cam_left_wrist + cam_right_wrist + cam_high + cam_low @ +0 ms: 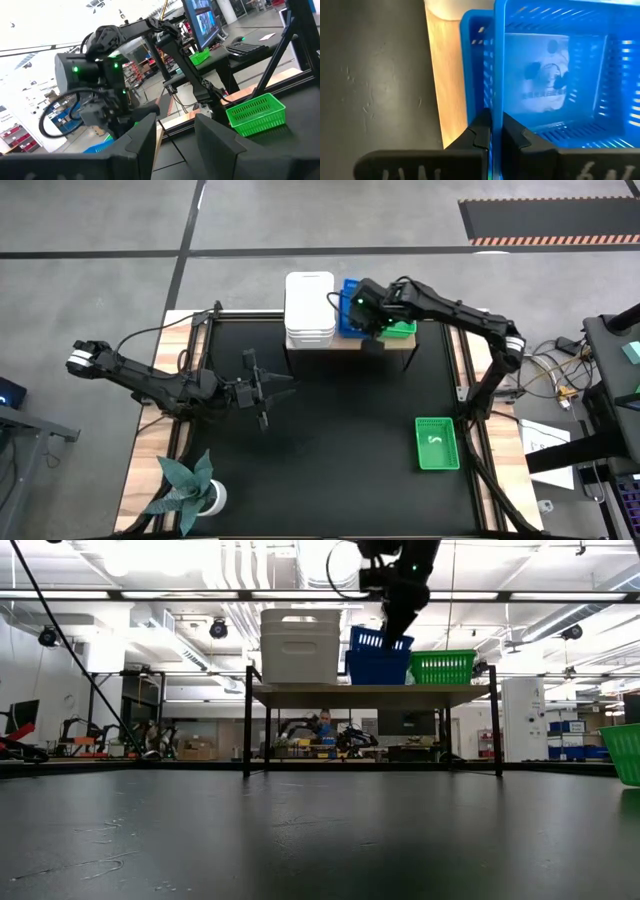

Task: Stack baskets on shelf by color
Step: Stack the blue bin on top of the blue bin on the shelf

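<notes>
On the wooden shelf (370,693) a stack of white baskets (310,308) stands at the left, blue baskets (378,665) in the middle and a green basket (443,667) at the right. My right gripper (492,127) is above the blue ones, shut on the top blue basket (555,75). Another green basket (437,442) rests flat on the black table near its right edge. My left gripper (263,390) hovers open over the table's left middle, touching nothing. My right gripper pinches the top blue basket's side wall (493,107), one finger inside and one outside, coming from above and pointing down. The basket sits tilted over the blue basket (472,75) below it. Whether the two touch, I cannot tell.
A potted green plant (195,488) stands at the table's near left corner. The shelf's thin black legs (247,730) stand at the table's far edge. Bare black tabletop (340,430) lies between the arms. A person shows far behind the shelf in the low view.
</notes>
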You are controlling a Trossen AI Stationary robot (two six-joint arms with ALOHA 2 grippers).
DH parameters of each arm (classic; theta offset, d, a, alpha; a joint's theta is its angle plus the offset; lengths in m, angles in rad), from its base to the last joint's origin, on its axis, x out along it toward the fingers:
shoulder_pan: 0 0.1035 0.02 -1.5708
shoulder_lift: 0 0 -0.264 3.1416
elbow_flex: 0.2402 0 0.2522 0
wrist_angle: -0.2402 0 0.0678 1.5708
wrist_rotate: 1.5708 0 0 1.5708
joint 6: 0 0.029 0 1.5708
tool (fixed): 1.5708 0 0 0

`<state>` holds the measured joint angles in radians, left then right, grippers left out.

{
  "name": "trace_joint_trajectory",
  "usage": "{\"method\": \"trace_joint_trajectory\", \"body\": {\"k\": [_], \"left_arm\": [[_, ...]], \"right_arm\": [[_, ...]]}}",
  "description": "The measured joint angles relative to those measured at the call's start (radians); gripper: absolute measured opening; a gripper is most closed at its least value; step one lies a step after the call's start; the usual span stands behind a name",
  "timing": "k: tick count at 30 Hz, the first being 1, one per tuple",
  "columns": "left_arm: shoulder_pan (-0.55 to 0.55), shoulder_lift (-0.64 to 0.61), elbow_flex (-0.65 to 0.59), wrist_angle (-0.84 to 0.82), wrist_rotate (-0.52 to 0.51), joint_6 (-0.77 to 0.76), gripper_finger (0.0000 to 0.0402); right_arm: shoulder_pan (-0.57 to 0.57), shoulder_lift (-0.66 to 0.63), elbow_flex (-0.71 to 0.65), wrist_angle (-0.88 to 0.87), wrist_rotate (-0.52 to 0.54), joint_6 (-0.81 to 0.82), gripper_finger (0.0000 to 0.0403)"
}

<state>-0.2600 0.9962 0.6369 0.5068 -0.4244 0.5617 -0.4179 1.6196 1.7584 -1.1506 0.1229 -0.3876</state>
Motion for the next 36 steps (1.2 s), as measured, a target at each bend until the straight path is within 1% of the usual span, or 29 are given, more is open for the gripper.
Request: {"method": "trace_joint_trajectory", "body": {"k": [10,13,19,22,25,36], "left_arm": [[0.000,0.000,0.000,0.000,0.000,0.001,0.0120],[0.000,0.000,0.000,0.000,0.000,0.001,0.0120],[0.000,0.000,0.000,0.000,0.000,0.001,0.0120],[0.000,0.000,0.000,0.000,0.000,0.002,0.0120],[0.000,0.000,0.000,0.000,0.000,0.001,0.0120],[0.000,0.000,0.000,0.000,0.000,0.001,0.0120]], "right_arm": [[0.001,0.045,0.004,-0.015,0.005,-0.020,0.0012],[0.001,0.047,0.004,-0.017,0.004,-0.025,0.0025],[0.000,0.039,0.003,-0.022,0.004,-0.032,0.0067],[0.000,0.036,0.007,-0.028,0.006,-0.032,0.0082],[0.000,0.036,0.022,-0.035,0.006,-0.031,0.0090],[0.000,0.035,0.120,-0.122,0.004,-0.004,0.0097]]}}
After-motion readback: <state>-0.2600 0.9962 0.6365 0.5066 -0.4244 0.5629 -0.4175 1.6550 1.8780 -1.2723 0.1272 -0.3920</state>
